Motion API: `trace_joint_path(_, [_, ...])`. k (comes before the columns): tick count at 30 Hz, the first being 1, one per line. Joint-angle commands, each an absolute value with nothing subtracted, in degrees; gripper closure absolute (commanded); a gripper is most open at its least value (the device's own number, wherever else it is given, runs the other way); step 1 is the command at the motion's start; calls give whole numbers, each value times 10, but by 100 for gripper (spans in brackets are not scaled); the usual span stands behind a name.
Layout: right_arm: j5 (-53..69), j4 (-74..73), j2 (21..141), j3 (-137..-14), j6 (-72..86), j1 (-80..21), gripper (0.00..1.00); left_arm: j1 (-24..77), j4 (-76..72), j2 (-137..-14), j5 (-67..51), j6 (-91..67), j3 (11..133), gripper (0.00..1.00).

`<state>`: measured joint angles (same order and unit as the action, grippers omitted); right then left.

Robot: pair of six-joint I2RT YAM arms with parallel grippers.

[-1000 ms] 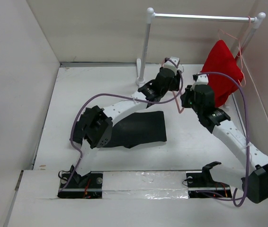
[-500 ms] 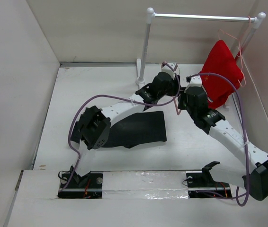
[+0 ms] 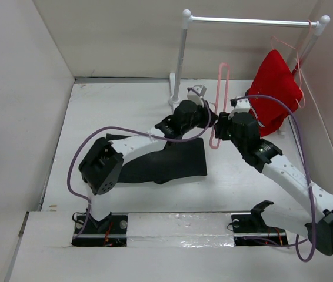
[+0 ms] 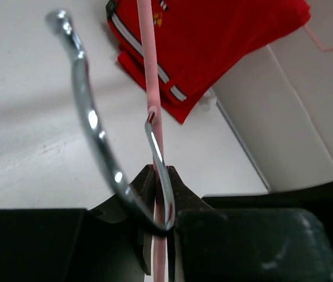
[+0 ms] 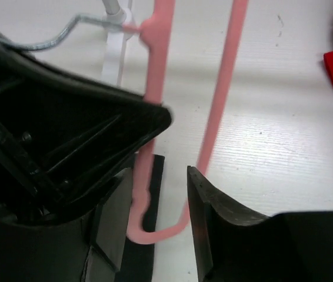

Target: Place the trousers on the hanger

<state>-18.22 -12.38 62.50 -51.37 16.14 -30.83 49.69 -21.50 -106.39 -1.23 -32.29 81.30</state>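
Note:
The black trousers (image 3: 172, 161) lie flat on the white table, under the left arm. Above their right edge the pale-pink hanger (image 3: 222, 88) stands almost on edge. My left gripper (image 3: 209, 117) is shut on the hanger. In the left wrist view its jaws (image 4: 159, 176) pinch the pink neck (image 4: 152, 70) beside the metal hook (image 4: 90, 111). My right gripper (image 3: 220, 126) is right beside it. In the right wrist view it (image 5: 155, 211) stands open with the hanger's rounded end (image 5: 149, 235) between the fingers. A strip of trousers (image 5: 152, 194) shows below.
A white clothes rail (image 3: 249, 22) stands at the back, with one post's foot (image 3: 175, 97) just behind the left gripper. A red garment (image 3: 275, 88) hangs from another thin hanger at the rail's right end, close to the right wall.
The left gripper has shut on the hanger and the right gripper has opened off it. The hanger has swung up to stand tall, and the left wrist has shifted toward the front.

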Motion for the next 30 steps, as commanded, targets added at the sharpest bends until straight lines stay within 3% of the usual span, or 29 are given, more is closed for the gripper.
trace_joint_path(1, [-163, -93, 566, -487, 163, -307, 50, 476, -278, -1018, -55, -356, 729, 100])
trace_joint_path(9, [-113, -105, 483, -423, 175, -285, 48, 465, -352, -1016, -78, -403, 656, 100])
trace_joint_path(11, [-78, -117, 489, -426, 180, -279, 53, 465, -384, -1013, -94, -413, 639, 100])
trace_joint_path(12, [-71, -127, 490, -427, 185, -273, 60, 465, -387, -1011, -97, -419, 628, 100])
trace_joint_path(13, [-63, -126, 490, -422, 185, -272, 95, 465, -388, -1005, -98, -421, 620, 100])
trace_joint_path(14, [-35, -120, 489, -418, 183, -266, 100, 465, -395, -986, -98, -424, 609, 100])
trace_joint_path(18, [22, -155, 487, -422, 174, -251, 100, 485, -445, -942, -96, -469, 514, 100])
trace_joint_path(23, [85, -144, 468, -406, 170, -210, 84, 522, -573, -946, -55, -593, 397, 100])
trace_joint_path(30, [159, -114, 549, -377, 164, -203, 79, 535, -618, -972, -8, -642, 354, 100])
